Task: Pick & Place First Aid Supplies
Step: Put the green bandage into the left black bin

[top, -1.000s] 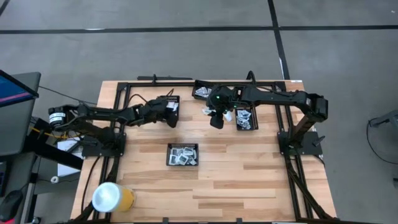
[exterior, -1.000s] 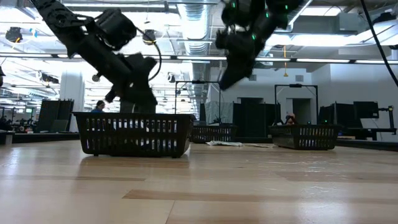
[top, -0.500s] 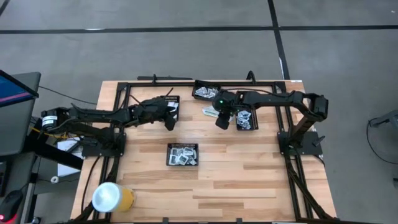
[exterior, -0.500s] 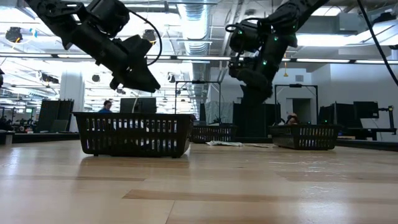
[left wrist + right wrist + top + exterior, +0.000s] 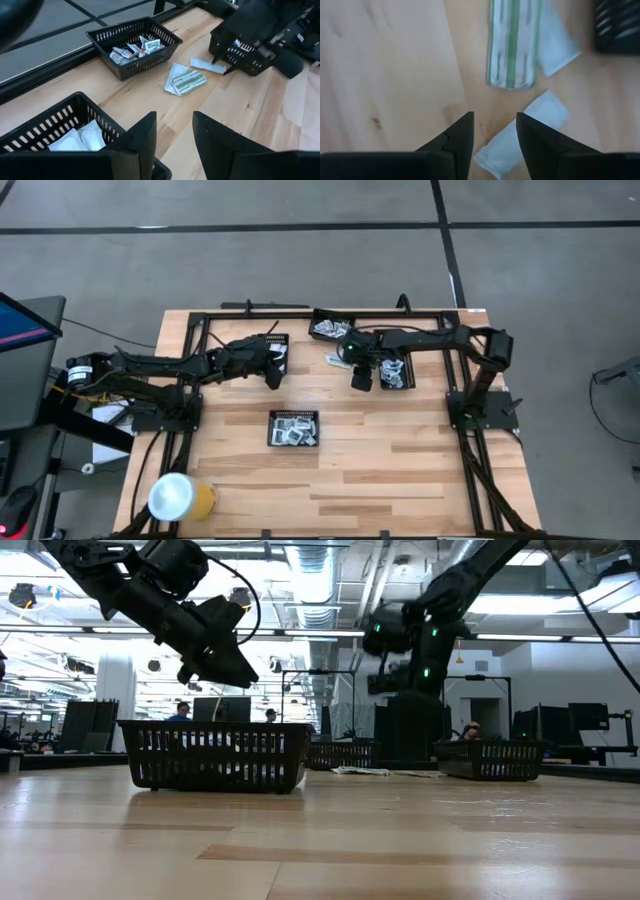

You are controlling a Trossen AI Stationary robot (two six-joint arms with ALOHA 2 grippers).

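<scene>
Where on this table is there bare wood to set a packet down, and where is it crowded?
Bare wood runs along the near edge, right of the yellow cup and below the middle tray. Crowded: the far strip, where loose packets lie between the left tray and two right trays, under the right gripper.

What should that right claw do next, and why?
Probably ease down and close on the pale packet ahead of its fingertips: the right gripper hovers open above it, empty, and the packet lies loose on the table beside the green-striped packet.
</scene>
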